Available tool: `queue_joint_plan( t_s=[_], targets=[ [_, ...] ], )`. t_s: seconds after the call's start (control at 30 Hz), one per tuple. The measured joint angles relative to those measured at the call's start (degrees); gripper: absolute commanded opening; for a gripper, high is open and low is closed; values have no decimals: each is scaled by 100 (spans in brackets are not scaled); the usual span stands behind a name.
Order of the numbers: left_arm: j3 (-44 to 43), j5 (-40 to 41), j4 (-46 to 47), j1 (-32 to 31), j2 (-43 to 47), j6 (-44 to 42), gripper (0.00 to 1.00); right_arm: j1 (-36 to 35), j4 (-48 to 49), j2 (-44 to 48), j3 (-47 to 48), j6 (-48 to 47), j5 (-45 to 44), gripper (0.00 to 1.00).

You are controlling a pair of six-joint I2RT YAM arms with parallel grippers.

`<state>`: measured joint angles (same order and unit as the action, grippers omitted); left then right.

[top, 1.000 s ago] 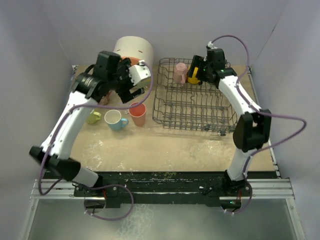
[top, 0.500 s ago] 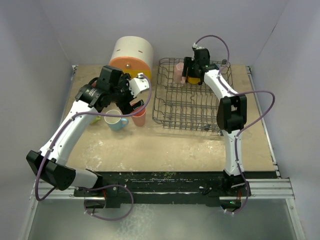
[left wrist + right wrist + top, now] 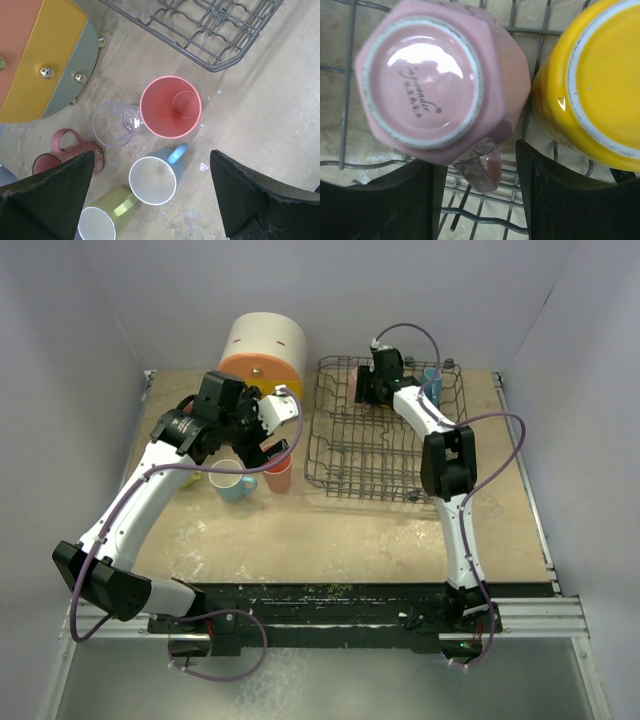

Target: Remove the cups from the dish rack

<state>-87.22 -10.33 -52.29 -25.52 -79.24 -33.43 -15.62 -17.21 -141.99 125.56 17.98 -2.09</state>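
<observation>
Right wrist: handle of the pink mug lies between parted, ungripping jaws.

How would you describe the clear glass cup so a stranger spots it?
Start at the round cabinet left of the dish rack. On the table in front of it, the clear glass cup stands beside the salmon tumbler. It alone is see-through.

Pink mug, yellow mug (grey rack)
</observation>
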Motion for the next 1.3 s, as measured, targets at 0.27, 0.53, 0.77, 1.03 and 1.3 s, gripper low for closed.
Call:
queue_joint_plan(
  t_s=[0.27,0.53,0.77,1.03,1.3],
  targets=[
    [-2,-24,-4,0,28,31,99,-131,2,-131,59,-83,-299,36],
    [-7,-72,-7,0,94,101,99,-275,61,-131,87,-236,-557,8],
    [-2,-96,-7,0,151,131,99,-293,2,-125,133,-345,-638,0],
    [404,-105,168,0,505,107,99,-396,-225,267,173,-516,-741,0],
    [852,-162,599,0,684,87,99,-612,-507,1622,109,-435,-522,0]
  ],
)
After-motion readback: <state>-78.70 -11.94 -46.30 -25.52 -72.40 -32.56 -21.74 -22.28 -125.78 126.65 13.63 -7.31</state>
